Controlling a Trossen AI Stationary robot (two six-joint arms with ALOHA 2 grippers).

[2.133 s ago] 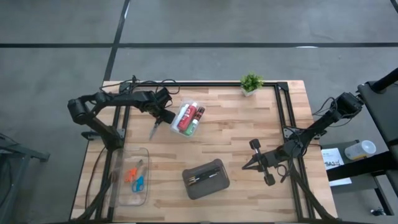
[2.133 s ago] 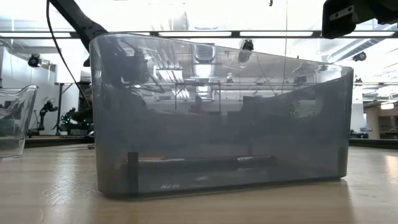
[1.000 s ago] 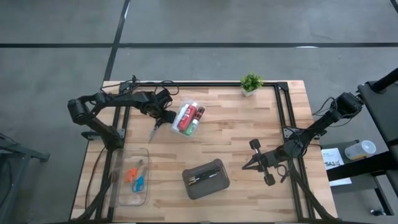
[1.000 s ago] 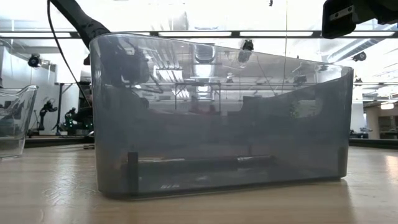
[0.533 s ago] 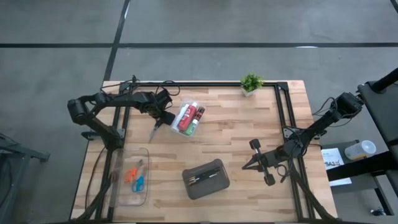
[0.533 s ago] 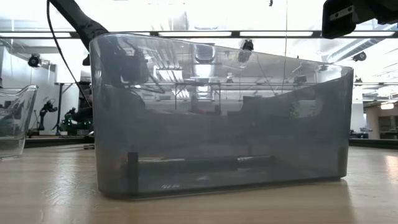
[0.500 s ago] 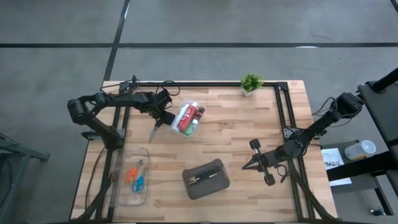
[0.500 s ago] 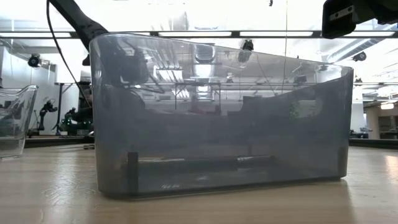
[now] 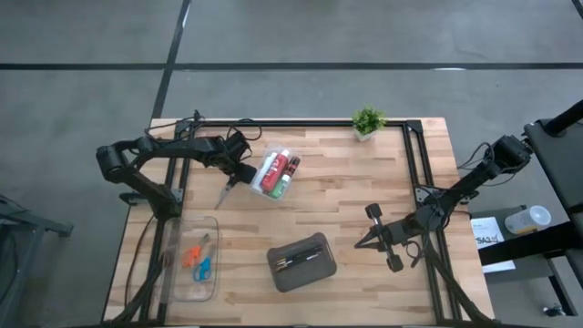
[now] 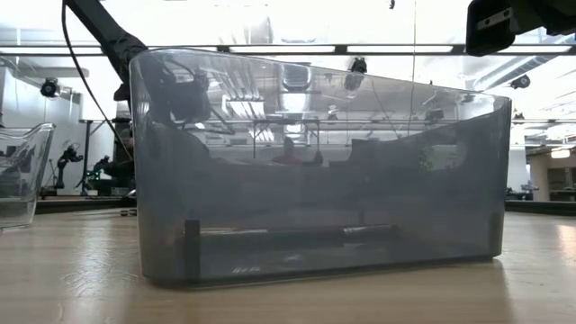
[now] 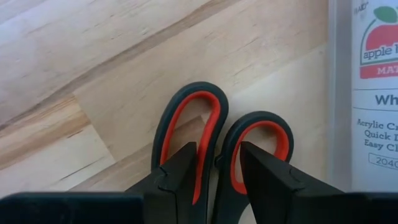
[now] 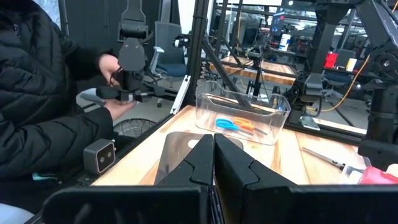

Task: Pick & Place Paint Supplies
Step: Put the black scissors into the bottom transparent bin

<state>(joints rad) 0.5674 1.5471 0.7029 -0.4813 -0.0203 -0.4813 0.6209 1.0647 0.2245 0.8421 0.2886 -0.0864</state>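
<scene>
Left pincer coming down over the red-handled scissors at the table's far left

The left pincer [image 11: 214, 163] is still part open around the handles of the red-handled scissors [image 9: 224, 190], just beside the clear box of paint tubes [image 9: 275, 173]; blades slant toward the table's [image 9: 364, 200] near-left. The right pincer [image 9: 363, 242], pressed together, waits well apart.

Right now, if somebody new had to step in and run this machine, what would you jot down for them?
Left tool: at the table's far left, fingers part open around the red-handled scissors, which lie flat on the table beside the clear box of paint tubes.
Right tool: shut, empty, waiting at the right.
Done: orange and blue scissors lie in the clear box at the near left; brushes are in the dark grey case; red, white and green tubes are boxed.
Left: probably close on and carry the red scissors to the box with the other two and let go.
</scene>
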